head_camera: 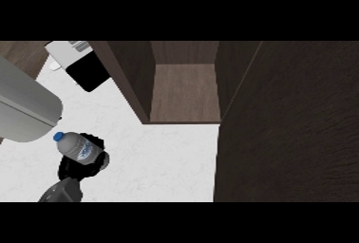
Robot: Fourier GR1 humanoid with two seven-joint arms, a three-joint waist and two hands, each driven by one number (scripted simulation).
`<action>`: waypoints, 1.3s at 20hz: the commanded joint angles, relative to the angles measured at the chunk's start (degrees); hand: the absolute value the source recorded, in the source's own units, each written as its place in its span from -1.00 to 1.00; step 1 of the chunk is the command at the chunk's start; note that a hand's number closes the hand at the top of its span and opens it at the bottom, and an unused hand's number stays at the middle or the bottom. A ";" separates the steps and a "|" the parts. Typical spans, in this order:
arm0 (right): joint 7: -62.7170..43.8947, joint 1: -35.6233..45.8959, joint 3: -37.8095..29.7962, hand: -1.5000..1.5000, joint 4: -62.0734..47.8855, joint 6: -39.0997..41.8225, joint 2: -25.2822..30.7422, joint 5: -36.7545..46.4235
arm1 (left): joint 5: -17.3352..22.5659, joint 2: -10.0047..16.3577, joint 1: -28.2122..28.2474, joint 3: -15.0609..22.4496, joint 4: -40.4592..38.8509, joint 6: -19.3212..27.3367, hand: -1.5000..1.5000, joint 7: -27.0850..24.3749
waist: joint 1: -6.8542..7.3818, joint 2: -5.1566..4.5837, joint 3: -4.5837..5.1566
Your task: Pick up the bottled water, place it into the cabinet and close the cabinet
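Note:
The bottled water is clear with a blue cap and a blue label. It is tilted, cap toward the upper left, above the white counter. My left hand comes in from the lower left and is shut on the bottle's lower part, with fingers curled round it. The cabinet of dark wood stands open at the top middle, up and to the right of the bottle, and its inside shelf is bare. Its open door fills the right side. My right hand does not show.
A large grey rounded object sits at the left edge, just above the bottle. A white and black appliance stands at the top left beside the cabinet's left wall. White counter lies between the bottle and the cabinet's opening.

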State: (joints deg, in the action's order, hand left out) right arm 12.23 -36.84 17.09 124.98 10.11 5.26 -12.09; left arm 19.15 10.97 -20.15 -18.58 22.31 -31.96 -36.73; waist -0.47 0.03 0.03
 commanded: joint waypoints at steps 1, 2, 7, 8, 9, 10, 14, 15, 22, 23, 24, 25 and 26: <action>1.93 1.34 1.09 -1.00 -2.70 -0.48 -0.73 2.07 | 1.18 -1.01 2.32 1.11 3.28 -5.28 1.00 0.10 | 0.32 0.08 -0.04; 0.14 3.70 -2.05 -1.00 -3.12 0.00 0.03 -1.25 | 1.56 -2.16 1.26 1.14 4.14 -4.58 1.00 0.12 | 0.39 0.04 -0.05; -0.57 2.20 0.09 -1.00 -1.97 -0.53 -0.02 -0.42 | 5.33 -5.40 6.46 2.99 18.66 0.55 1.00 9.42 | 0.77 0.26 -0.11; 1.48 0.05 -0.70 -1.00 -1.95 0.17 0.76 0.08 | 5.74 -6.39 7.84 4.22 22.96 1.79 1.00 13.29 | 1.06 0.48 -0.18; 2.00 1.00 0.43 -1.00 -3.43 1.05 0.64 -0.12 | 5.22 -4.58 3.97 3.57 19.19 2.50 1.00 12.62 | 0.32 0.13 -0.07; 1.42 1.18 0.24 -1.00 -3.20 -0.57 -0.12 0.69 | 5.29 -9.09 8.90 6.08 27.70 5.14 1.00 14.45 | 0.98 0.37 -0.14; -0.55 5.75 1.95 -1.00 -5.26 -1.94 -1.90 1.20 | 7.36 -7.98 11.83 7.76 38.09 6.59 1.00 21.81 | 0.85 0.18 -0.09; -1.46 0.58 0.33 -1.00 0.94 -0.85 0.49 -1.74 | 6.74 -10.15 10.48 8.95 41.41 10.79 1.00 23.62 | 0.64 0.30 -0.10; -3.25 4.35 3.35 -1.00 -0.58 -3.12 -1.39 -0.15 | 8.68 -10.93 8.33 20.30 49.39 23.86 1.00 24.64 | 0.23 0.09 -0.04; -3.10 7.53 1.61 -1.00 -2.88 -2.42 -1.16 -0.83 | 7.98 -10.94 5.46 18.39 50.21 24.92 1.00 27.78 | 0.35 0.05 -0.05; -3.34 3.42 0.11 -1.00 -0.05 -0.72 1.50 -2.94 | 8.30 -10.94 5.57 23.19 50.77 29.83 1.00 24.04 | -0.01 0.10 -0.05; -1.70 3.84 2.37 -1.00 -2.09 -1.11 0.35 -0.83 | 8.12 -10.95 7.29 23.80 53.80 29.66 1.00 26.41 | 0.20 0.11 -0.05; -1.31 4.75 2.07 -1.00 -3.58 -2.16 -0.44 -0.03 | 7.39 -10.95 8.83 26.37 56.29 31.85 1.00 25.10 | 0.29 0.12 -0.05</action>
State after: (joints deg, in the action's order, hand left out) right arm 10.38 -32.55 18.91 122.77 8.45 5.03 -12.77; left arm 26.79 0.22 -11.97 2.11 72.51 -6.89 -12.34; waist -0.18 0.15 -0.02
